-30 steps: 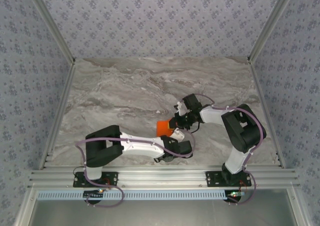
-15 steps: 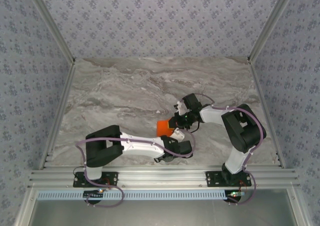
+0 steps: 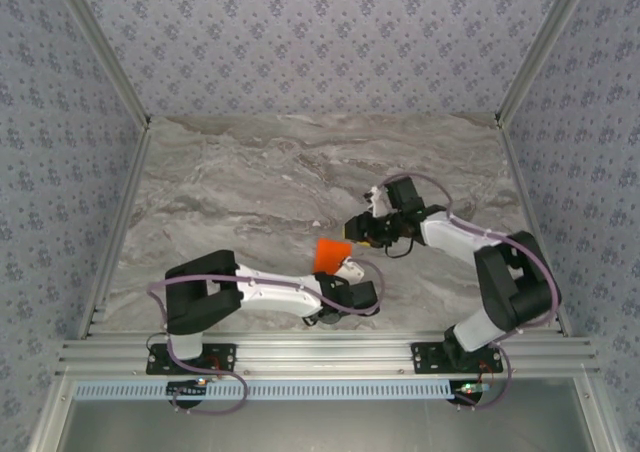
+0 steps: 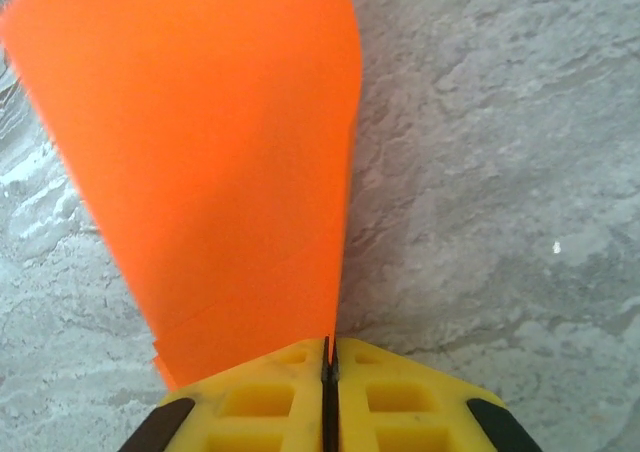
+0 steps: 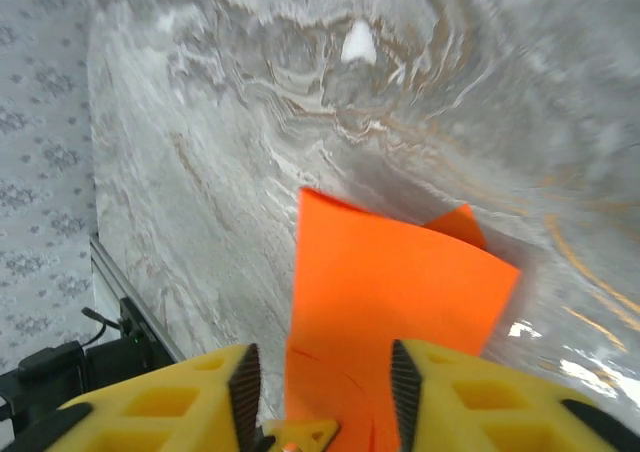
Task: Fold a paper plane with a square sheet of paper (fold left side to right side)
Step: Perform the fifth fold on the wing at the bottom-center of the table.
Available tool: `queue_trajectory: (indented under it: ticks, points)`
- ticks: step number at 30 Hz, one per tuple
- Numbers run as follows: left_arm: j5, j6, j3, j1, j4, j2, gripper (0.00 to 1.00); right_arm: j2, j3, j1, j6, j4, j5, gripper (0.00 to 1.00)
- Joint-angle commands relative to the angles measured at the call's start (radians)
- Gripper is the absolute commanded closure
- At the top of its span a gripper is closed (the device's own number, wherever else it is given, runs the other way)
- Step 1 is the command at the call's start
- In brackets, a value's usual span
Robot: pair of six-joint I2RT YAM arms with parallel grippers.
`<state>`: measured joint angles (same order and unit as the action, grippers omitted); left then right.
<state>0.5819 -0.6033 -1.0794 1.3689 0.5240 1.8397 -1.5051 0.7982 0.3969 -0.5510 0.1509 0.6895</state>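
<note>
Left gripper (image 4: 327, 397): fingers pressed together with no visible gap, clamped on the near edge of the sheet of paper (image 4: 220, 172). The sheet fans away from the jaws as a folded orange piece raised off the marble table (image 4: 500, 172), near the table's middle and towards its front. Right gripper (image 5: 322, 362): fingers stand partly apart, holding nothing, with the orange sheet seen in the gap between them but beyond the tips; from overhead this gripper sits just beside the sheet's far right corner, and contact there cannot be confirmed
</note>
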Motion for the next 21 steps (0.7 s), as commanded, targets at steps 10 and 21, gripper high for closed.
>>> queue_trajectory:
  ticks: [10, 21]
  points:
    - [-0.285, -0.015, 0.212, -0.127, -0.338, -0.245, 0.9, 0.216, -0.185, -0.143, 0.071, 0.05, 0.026, 0.44]
    - [-0.584, -0.146, 0.528, -0.307, -0.76, -0.436, 0.9, 0.168, -0.249, -0.034, -0.147, -0.277, 0.066, 0.22]
